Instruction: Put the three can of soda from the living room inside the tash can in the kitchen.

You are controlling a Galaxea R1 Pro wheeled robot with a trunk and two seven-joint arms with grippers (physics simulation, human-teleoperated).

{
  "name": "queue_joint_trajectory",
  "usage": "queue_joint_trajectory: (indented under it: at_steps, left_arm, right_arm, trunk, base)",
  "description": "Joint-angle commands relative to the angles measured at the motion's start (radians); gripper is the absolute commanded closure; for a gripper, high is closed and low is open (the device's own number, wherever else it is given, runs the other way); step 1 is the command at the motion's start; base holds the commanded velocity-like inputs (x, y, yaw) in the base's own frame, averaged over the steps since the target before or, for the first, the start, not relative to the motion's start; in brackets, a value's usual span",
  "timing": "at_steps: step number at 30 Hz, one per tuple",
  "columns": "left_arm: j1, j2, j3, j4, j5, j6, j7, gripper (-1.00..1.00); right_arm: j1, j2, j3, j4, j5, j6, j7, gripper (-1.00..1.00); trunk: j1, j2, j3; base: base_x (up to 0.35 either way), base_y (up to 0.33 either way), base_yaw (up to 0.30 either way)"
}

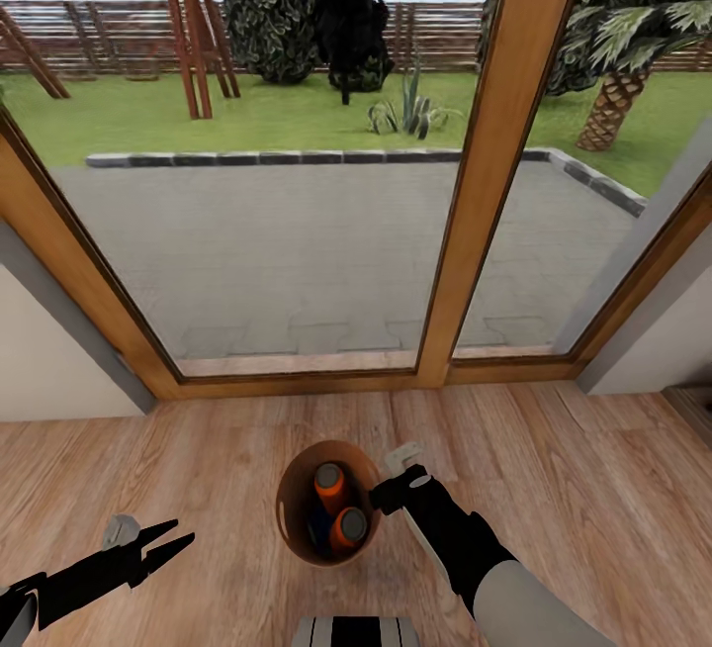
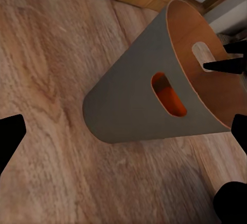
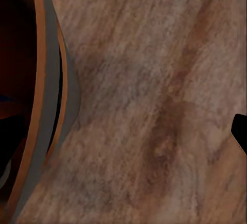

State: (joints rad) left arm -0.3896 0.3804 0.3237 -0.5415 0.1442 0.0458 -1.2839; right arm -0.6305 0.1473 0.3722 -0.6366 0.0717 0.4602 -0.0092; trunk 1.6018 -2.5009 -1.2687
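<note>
The trash can (image 1: 294, 494), pale grey outside and brown-orange inside, stands upright on the wood floor in front of me. Inside it lie two orange soda cans (image 1: 329, 482) (image 1: 348, 526), with a blue can (image 1: 319, 531) partly hidden between them. My right gripper (image 1: 389, 491) is at the bin's right rim, open, with the rim (image 3: 49, 106) between its fingers (image 3: 239, 131). My left gripper (image 1: 166, 539) hangs open to the bin's left, well apart from it. In the left wrist view the bin (image 2: 128, 116) shows an orange can through its handle slot (image 2: 170, 98).
Wood-framed glass garden doors (image 1: 494, 162) stand close ahead, with a patio and lawn beyond. White walls (image 1: 49, 360) flank the doors on both sides. Reddish-brown wood floor (image 1: 593, 469) spreads around the bin.
</note>
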Motion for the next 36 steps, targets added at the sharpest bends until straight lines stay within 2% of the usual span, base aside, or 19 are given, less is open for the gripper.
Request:
queue_joint_trajectory:
  at_steps: [1, 7, 11, 16, 20, 32, 36]
  left_arm:
    - [0.000, 0.000, 0.000, 0.000, 0.000, 0.000, 0.000, -1.00]
    - [0.000, 0.000, 0.000, 0.000, 0.000, 0.000, 0.000, -1.00]
    - [0.000, 0.000, 0.000, 0.000, 0.000, 0.000, 0.000, -1.00]
    - [0.000, 0.000, 0.000, 0.000, 0.000, 0.000, 0.000, -1.00]
    - [0.000, 0.000, 0.000, 0.000, 0.000, 0.000, 0.000, -1.00]
    - [0.000, 0.000, 0.000, -0.001, 0.000, 0.000, 0.000, -1.00]
    - [0.000, 0.000, 0.000, -0.001, 0.000, 0.000, 0.000, -1.00]
  right_arm:
    - [0.000, 0.000, 0.000, 0.000, 0.000, 0.000, 0.000, -1.00]
    - [0.000, 0.000, 0.000, 0.000, -0.001, 0.000, 0.000, -1.00]
    - [0.000, 0.000, 0.000, 0.000, -0.001, 0.000, 0.000, -1.00]
    - [0.000, 0.000, 0.000, 0.000, -0.001, 0.000, 0.000, -1.00]
    - [0.000, 0.000, 0.000, 0.000, -0.001, 0.000, 0.000, -1.00]
    - [0.000, 0.000, 0.001, 0.000, -0.001, 0.000, 0.000, -1.00]
    - [0.000, 0.000, 0.001, 0.000, -0.001, 0.000, 0.000, -1.00]
  trunk:
    - [0.000, 0.000, 0.000]
    - [0.000, 0.000, 0.000]
    - [-0.002, 0.001, 0.015]
    - [-0.021, 0.036, 0.031]
    - [-0.021, 0.036, 0.031]
    - [-0.067, 0.120, 0.069]
    - [-0.071, 0.127, 0.072]
  base:
    - [0.000, 0.000, 0.000]
    - [0.000, 0.000, 0.000]
    - [0.000, 0.000, 0.000]
    - [0.000, 0.000, 0.000]
    - [0.000, 0.000, 0.000]
    - [0.000, 0.000, 0.000]
    - [0.000, 0.000, 0.000]
